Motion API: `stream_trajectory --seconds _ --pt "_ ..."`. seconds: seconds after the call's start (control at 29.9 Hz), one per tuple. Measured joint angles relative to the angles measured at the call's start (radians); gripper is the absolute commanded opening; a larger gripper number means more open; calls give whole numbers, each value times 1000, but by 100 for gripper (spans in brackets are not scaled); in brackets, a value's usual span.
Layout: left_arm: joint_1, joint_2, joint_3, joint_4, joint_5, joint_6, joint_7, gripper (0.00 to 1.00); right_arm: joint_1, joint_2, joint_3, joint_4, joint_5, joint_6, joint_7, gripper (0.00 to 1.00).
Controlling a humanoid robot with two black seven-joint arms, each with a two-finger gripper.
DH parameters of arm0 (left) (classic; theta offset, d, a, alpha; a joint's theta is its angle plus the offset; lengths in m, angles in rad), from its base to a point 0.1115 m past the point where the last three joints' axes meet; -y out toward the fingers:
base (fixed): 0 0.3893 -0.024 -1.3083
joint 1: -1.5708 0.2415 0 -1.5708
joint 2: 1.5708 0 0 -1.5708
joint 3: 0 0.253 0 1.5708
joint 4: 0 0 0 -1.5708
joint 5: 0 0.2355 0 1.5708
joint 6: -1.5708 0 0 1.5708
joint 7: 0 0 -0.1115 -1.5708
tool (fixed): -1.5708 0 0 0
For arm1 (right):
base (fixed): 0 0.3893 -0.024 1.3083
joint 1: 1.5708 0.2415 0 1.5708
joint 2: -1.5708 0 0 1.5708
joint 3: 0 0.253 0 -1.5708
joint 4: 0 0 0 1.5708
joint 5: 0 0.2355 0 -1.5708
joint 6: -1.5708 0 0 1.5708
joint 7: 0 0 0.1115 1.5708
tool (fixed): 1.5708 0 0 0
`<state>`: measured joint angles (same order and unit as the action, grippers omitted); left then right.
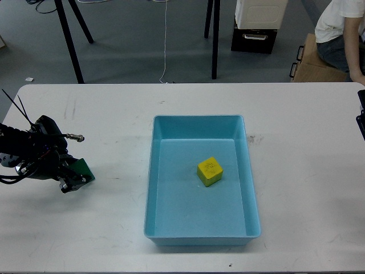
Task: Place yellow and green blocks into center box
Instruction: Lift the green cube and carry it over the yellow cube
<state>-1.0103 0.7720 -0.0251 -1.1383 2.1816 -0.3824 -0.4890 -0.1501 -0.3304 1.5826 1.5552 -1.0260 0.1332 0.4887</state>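
A yellow block (210,171) lies inside the light blue box (153,188) at the middle of the white table. A green block (82,169) is at the left of the table, held between the fingers of my left gripper (75,176), which is shut on it. Whether the block rests on the table or hangs just above it, I cannot tell. My left arm comes in from the left edge. My right gripper is out of view; only a dark part of that arm (361,117) shows at the right edge.
Black stand legs (215,40) and a white and black case (258,23) stand on the floor beyond the table's far edge. A seated person (342,34) is at the far right, beside cardboard boxes (311,65).
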Motion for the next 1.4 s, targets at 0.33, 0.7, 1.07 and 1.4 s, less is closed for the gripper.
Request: stream_trajectory --seconds 0.33,0.7,1.07,1.4 --pt "-220 126 -75 -309 0 -60 0 7 -85 -2 94 -10 29 -1 0 98" --pt "-345 -237 -69 -322 0 -106 0 9 -155 -3 132 -112 29 -104 0 98" --pt "-337 -483 19 -124 0 -106 0 12 -159 -7 133 -164 30 -135 0 98" --pt "-315 -612 55 46 0 -106 0 18 -158 -3 131 -171 31 -135 0 98"
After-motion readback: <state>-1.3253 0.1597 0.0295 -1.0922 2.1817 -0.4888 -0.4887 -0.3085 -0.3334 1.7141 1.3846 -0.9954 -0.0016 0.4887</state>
